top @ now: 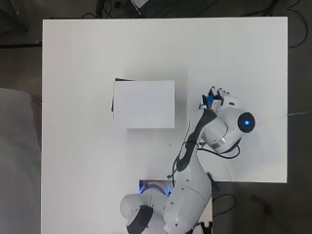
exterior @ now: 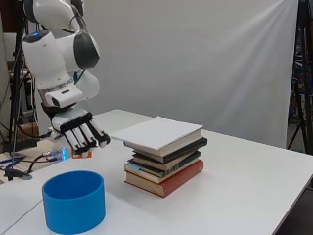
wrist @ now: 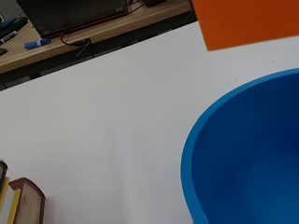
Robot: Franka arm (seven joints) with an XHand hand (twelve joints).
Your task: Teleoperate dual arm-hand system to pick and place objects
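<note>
Overhead view: the white surface lies bare over most of its far and left parts, with wide room around the stack of books, which sits near the middle and shows only its white top cover. The hand hangs to the right of the stack, well apart from it, and short of the surface's right edge. The arm hides whatever lies under the hand.

Side view: the hand hovers above the surface, fingers curled round a small orange block, of which only a bit shows below them. A blue round bowl stands near the surface's front edge, below the hand and a little toward the camera, not touching it. The stack of books stands just beyond, apart from the bowl, with open surface to its right.

Wrist view: the orange block is a flat-faced, plain orange piece with straight edges, cut off by the frame. The bowl is open and smooth blue inside, with a thick rim. Bare white surface spreads beside it, up to its far edge; a corner of the books shows.
</note>
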